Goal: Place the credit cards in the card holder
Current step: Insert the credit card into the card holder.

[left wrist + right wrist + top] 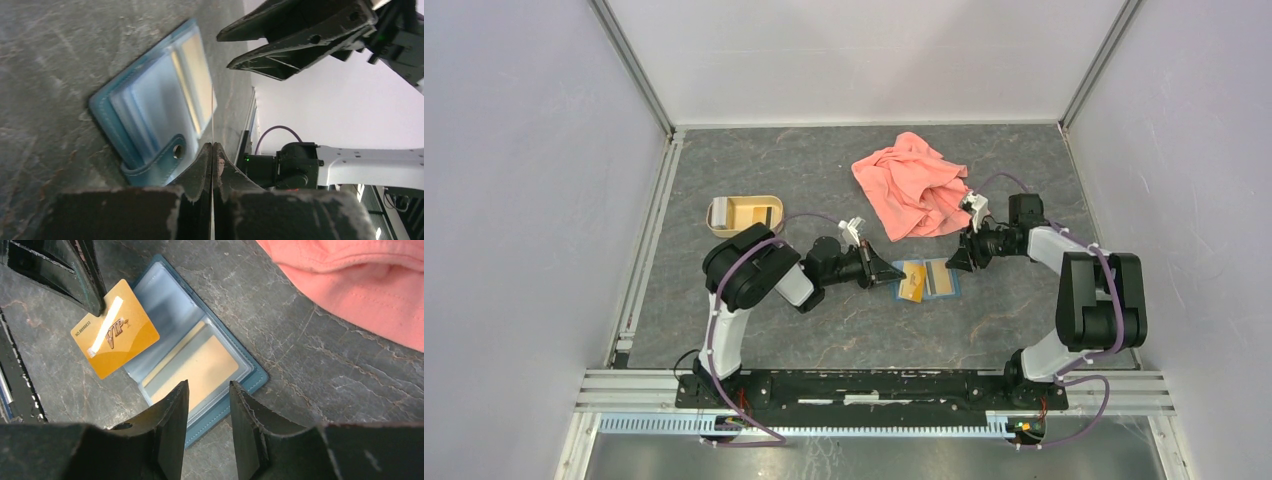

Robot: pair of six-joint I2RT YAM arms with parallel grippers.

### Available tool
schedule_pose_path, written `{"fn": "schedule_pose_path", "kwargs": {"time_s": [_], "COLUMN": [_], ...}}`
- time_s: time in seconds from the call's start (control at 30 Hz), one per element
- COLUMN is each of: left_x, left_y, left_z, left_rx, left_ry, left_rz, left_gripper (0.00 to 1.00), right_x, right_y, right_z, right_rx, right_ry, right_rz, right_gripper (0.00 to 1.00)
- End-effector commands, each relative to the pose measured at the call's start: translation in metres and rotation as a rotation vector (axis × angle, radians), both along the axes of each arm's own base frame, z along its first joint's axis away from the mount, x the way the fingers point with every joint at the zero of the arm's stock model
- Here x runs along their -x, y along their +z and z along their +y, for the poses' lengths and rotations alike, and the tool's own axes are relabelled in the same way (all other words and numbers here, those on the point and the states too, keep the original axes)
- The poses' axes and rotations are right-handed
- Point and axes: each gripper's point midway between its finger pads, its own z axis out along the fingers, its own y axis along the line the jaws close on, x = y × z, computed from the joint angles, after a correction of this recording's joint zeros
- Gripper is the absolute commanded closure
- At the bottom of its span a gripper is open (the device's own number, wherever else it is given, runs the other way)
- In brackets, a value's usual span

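The teal card holder (177, 322) lies open on the table, with one tan card (202, 371) inside its clear pocket. My left gripper (213, 146) is shut on an orange credit card (114, 335) marked VIP, holding it tilted over the holder's left edge. In the left wrist view this card (212, 107) shows only as a thin edge beside the holder (150, 107). My right gripper (209, 385) hovers open at the holder's right edge with nothing between its fingers. From above, the two grippers (894, 272) (951, 264) face each other across the holder (939, 280).
A salmon-pink cloth (912, 185) lies bunched just behind the right gripper, close to the holder. A tan tray (744, 199) at the back left holds a greyish-white card (721, 213) and an orange one (757, 214). Walls enclose the table on three sides.
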Motion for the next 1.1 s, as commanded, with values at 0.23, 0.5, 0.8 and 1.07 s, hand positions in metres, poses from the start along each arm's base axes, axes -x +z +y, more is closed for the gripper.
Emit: {"fn": "schedule_pose_path", "kwargs": {"time_s": [0.23,0.5,0.8,1.07], "left_x": [-0.012,-0.014,-0.021,-0.028], "left_y": [-0.027,-0.043,-0.047,-0.055], "left_z": [-0.009,-0.007,-0.01,-0.012], "left_rx": [-0.12,-0.178,-0.206,-0.242], "left_ry": [0.003,0.021,0.032,0.063], "left_rz": [0.031,0.075,0.085,0.097], "left_gripper": [0.98,0.98,0.98,0.98], "right_x": [-0.011,-0.012,-0.008,-0.008], "right_y": [-0.013,-0.016,-0.02,-0.021], "right_z": [-0.002,-0.005,0.002,0.004], "right_rx": [0.097,0.12,0.143,0.154], "right_ry": [0.015,0.011,0.044,0.053], "right_rz": [0.021,0.027,0.036,0.038], "right_gripper": [0.62,0.63,0.63,0.63]}}
